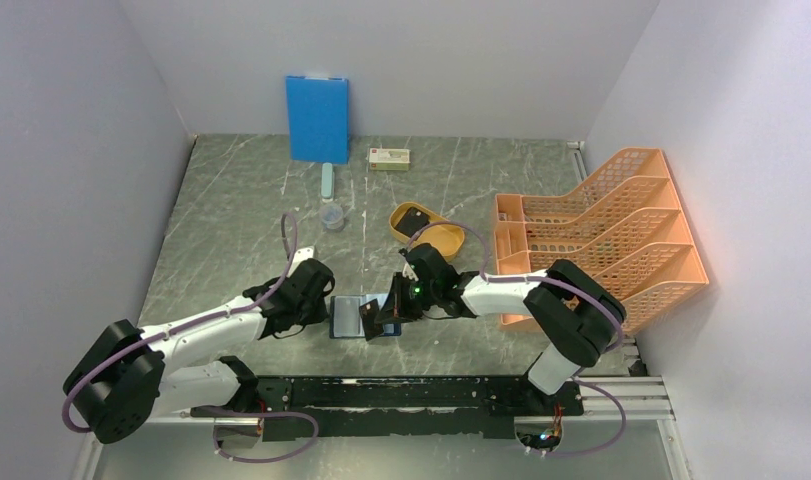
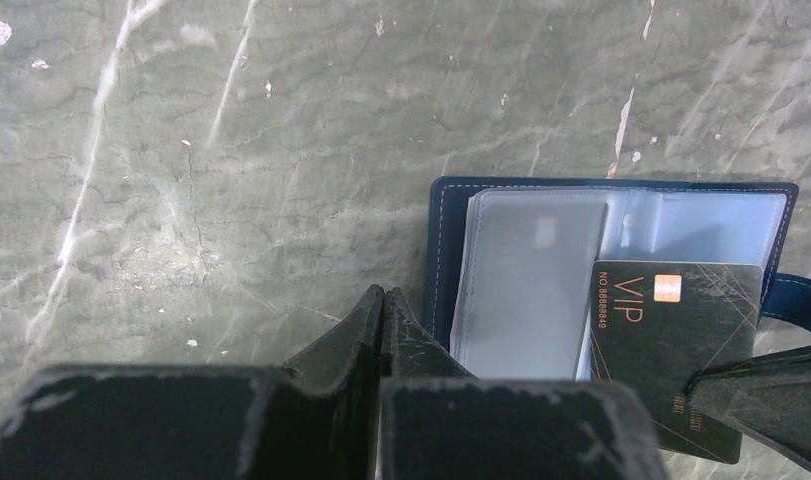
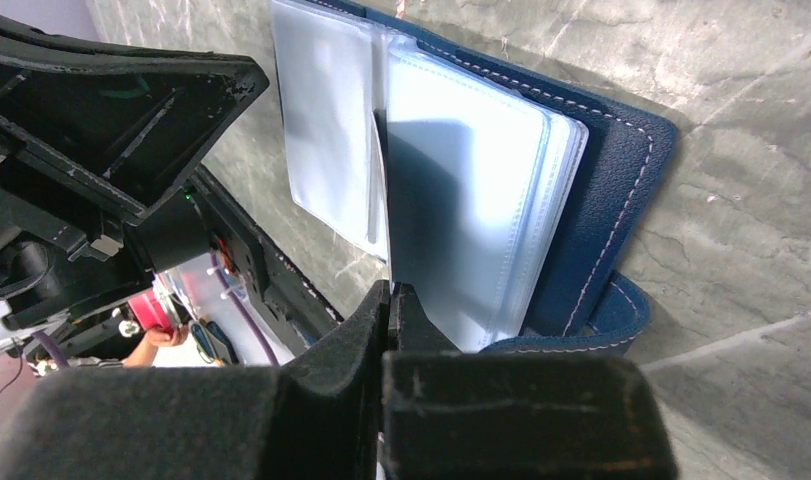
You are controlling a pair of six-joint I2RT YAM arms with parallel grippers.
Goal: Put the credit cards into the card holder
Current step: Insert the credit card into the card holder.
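Left tool closed tight, gripping nothing, tips just beside the left edge of the open card holder. Right tool pinched shut on a dark VIP card lying over the holder's clear sleeves. Holder lies on the worktop between both tools.

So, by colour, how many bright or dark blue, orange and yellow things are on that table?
Blue: 2, the board and the card holder.
Orange: 1, the file rack.
Yellow: 1, the oval tray.
Total: 4.
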